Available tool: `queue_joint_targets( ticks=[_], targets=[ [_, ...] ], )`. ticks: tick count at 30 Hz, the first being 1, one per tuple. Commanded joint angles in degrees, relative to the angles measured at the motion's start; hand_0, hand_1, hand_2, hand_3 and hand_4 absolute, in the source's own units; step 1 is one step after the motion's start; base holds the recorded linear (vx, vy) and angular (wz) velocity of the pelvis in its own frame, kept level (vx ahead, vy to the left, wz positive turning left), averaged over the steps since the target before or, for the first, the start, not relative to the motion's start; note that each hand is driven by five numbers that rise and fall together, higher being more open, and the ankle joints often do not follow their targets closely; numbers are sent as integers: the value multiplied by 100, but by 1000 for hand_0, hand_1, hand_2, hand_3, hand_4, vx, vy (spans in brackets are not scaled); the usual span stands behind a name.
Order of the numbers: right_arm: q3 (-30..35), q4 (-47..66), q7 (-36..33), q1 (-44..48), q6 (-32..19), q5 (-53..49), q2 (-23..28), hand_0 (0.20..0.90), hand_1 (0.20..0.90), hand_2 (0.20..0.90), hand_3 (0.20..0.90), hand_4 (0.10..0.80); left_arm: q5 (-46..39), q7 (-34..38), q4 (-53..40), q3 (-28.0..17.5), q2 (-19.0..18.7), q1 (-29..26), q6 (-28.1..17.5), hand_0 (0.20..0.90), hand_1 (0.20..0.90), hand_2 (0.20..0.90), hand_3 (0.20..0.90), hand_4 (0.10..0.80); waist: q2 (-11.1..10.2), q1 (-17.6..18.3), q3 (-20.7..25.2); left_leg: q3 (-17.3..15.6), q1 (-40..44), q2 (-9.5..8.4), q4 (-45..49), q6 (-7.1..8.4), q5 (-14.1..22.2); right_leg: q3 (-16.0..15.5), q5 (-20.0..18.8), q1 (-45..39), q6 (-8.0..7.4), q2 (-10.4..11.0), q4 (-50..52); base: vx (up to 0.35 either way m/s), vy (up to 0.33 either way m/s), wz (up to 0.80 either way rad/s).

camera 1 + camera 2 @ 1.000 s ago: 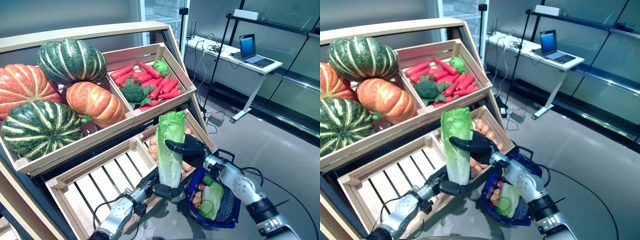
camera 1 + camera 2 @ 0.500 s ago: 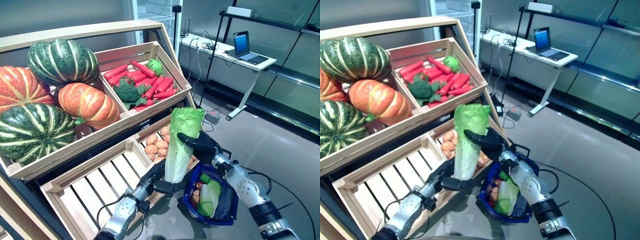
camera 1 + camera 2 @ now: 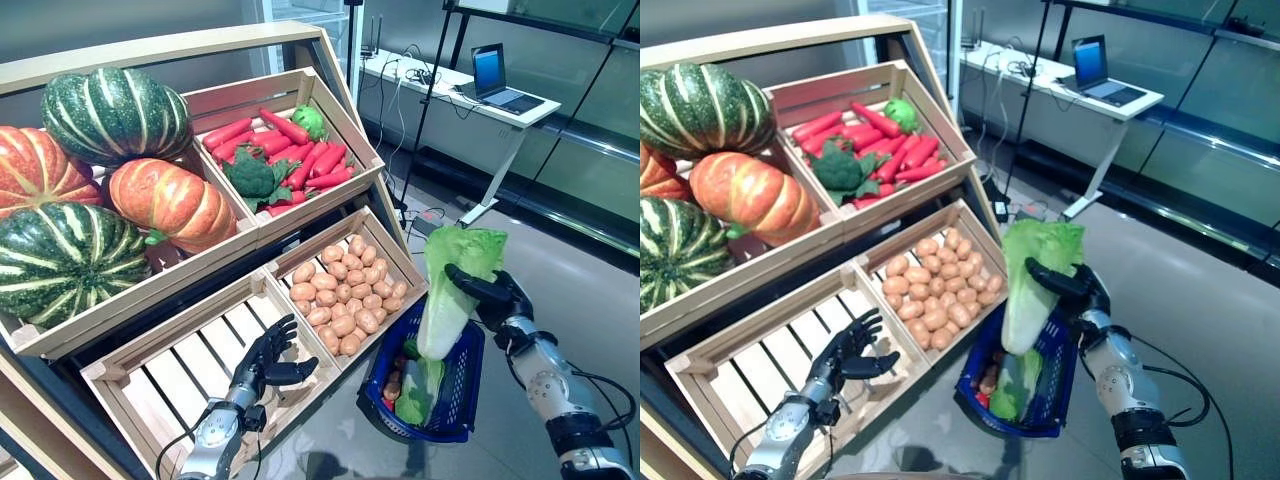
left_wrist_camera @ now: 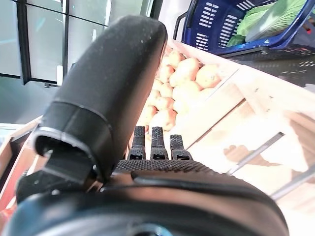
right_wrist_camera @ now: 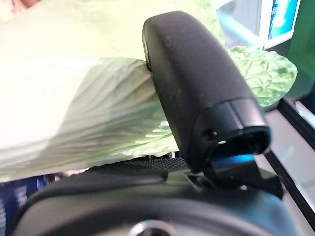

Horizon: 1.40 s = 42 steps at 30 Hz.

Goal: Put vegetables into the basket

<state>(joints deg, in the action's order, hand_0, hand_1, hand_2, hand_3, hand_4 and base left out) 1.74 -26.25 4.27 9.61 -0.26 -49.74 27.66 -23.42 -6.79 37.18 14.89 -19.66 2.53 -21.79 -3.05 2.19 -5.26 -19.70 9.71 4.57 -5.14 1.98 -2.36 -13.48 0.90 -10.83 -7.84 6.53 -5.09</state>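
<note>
Fingers (image 3: 470, 284) of the right hand (image 3: 495, 300) clasp the upright cabbage (image 3: 447, 290) above the blue basket (image 3: 462, 395); left hand (image 3: 268, 358) relaxed, empty.

- The left hand (image 3: 268, 358) was black, with slim jointed fingers.
- The right hand (image 3: 493, 293) was black too.
- Both forearms were silver-grey with dark bands at the wrists.
- Each thumb looked thick, rounded, matt black.
</note>
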Motion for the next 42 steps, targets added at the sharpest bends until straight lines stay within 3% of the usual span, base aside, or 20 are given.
queue_joint_targets(
  ticks=[1, 8, 13, 18, 22, 29, 35, 36, 37, 42],
  targets=[
    [727, -242, -513, 617, -1087, 207, 483, 300, 300, 300, 300, 400, -366, -42, -177, -132, -94, -499, -421, 900, 900, 900, 900, 800, 91, -54, -60, 17, 301, -87, 14, -59, 812, -220, 152, -12, 323, -270, 9, 53, -37, 0],
    [783, -1604, -979, 778, -1239, 292, 676, 300, 300, 300, 300, 400, -688, -267, -657, -47, -351, -497, -481, 900, 900, 900, 900, 800, 222, -197, -331, 126, 94, -105, 34, -61, 743, -317, 113, 133, 353, -241, 10, 9, -43, 5],
    [659, -2203, -1060, 1435, -1181, -156, 885, 300, 300, 300, 300, 400, -756, -165, -985, 145, -538, -883, -539, 900, 900, 900, 900, 800, 346, -288, -881, 277, -711, 22, 982, -56, 929, -424, 426, 798, 519, -88, 894, -197, -59, 12],
    [423, -2525, -1227, 2115, -1334, -161, 1257, 300, 300, 300, 300, 400, -965, -27, -1322, 368, -628, -1226, -486, 900, 900, 900, 900, 800, 487, -326, -1613, 344, -2079, 356, 3053, -27, 1599, -550, 1170, 2011, 773, 271, 2892, -273, -30, 12],
    [398, -2795, -1138, 2344, -1329, -208, 1456, 300, 300, 300, 300, 400, -1109, 19, -1429, 510, -687, -1215, -590, 900, 900, 900, 900, 800, 539, -361, -1836, 439, -2823, 498, 4292, -241, 2216, -633, 1690, 2729, 923, 669, 4293, -138, -9, 11],
    [532, -3323, -938, 2722, -1301, -444, 1704, 300, 300, 300, 300, 400, -1241, 75, -1366, 832, -761, -1297, -671, 900, 900, 900, 900, 800, 665, -345, -2069, 647, -4037, 556, 6285, -473, 3091, -572, 2424, 3988, 981, 1347, 6381, -91, -6, 24],
    [586, -3475, -1016, 3096, -1285, -482, 1817, 300, 300, 300, 300, 400, -1322, 236, -1359, 1115, -747, -1299, -819, 900, 900, 900, 900, 800, 741, -357, -2126, 699, -4492, 553, 6981, -444, 3378, -431, 2707, 4556, 920, 1542, 7097, -42, -2, 2],
    [588, -3486, -1030, 3123, -1274, -428, 1828, 331, 331, 331, 331, 420, -1334, 235, -1357, 1132, -752, -1305, -834, 900, 900, 900, 900, 800, 744, -340, -2132, 711, -4640, 566, 7175, -465, 3430, -410, 2778, 4703, 948, 1595, 7293, -44, -19, 1],
    [579, -3514, -1030, 3157, -1246, -390, 1852, 900, 900, 900, 900, 800, -1343, 229, -1343, 1155, -757, -1296, -861, 900, 900, 900, 900, 800, 749, -338, -2135, 706, -4660, 575, 7202, -463, 3435, -395, 2788, 4737, 942, 1598, 7325, -46, -22, -1],
    [475, -3582, -776, 3297, -1230, -462, 1938, 900, 900, 900, 900, 800, -1342, 278, -1324, 1311, -760, -1295, -971, 900, 900, 900, 900, 800, 745, -349, -2120, 745, -4668, 592, 7166, -400, 3404, -370, 2791, 4789, 894, 1577, 7337, -3, -27, 4]
  ],
)
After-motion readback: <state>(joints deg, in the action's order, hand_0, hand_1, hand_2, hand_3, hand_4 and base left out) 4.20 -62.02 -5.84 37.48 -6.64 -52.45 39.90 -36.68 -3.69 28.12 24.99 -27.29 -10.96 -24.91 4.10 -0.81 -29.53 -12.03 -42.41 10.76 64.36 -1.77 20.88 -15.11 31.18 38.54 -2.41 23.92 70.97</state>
